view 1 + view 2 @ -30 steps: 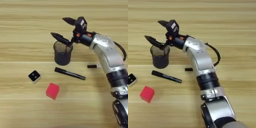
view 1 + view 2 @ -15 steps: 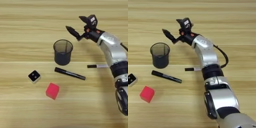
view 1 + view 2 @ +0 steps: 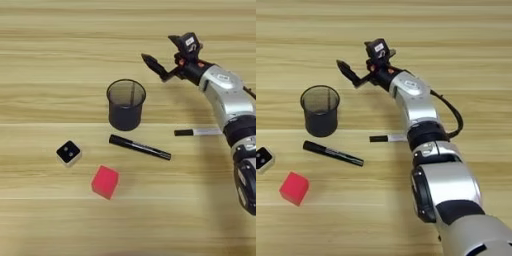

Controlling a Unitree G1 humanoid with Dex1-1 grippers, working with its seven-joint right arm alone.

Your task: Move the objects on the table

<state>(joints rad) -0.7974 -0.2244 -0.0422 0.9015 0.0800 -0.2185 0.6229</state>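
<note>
We log the tool (image 3: 167,56) wide open, empty; black mesh cup (image 3: 126,104) upright below-left of it; black marker (image 3: 139,147) lying lower still, long axis slanting down-right on worktop (image 3: 50,60)

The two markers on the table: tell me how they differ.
The black marker is dark along its whole length; the white marker has a pale barrel with a black cap. The black marker lies in full view, slanting in front of the mesh cup; the white marker lies nearly level, its far end hidden under the forearm. Both lie flat on the table, ungripped.
</note>
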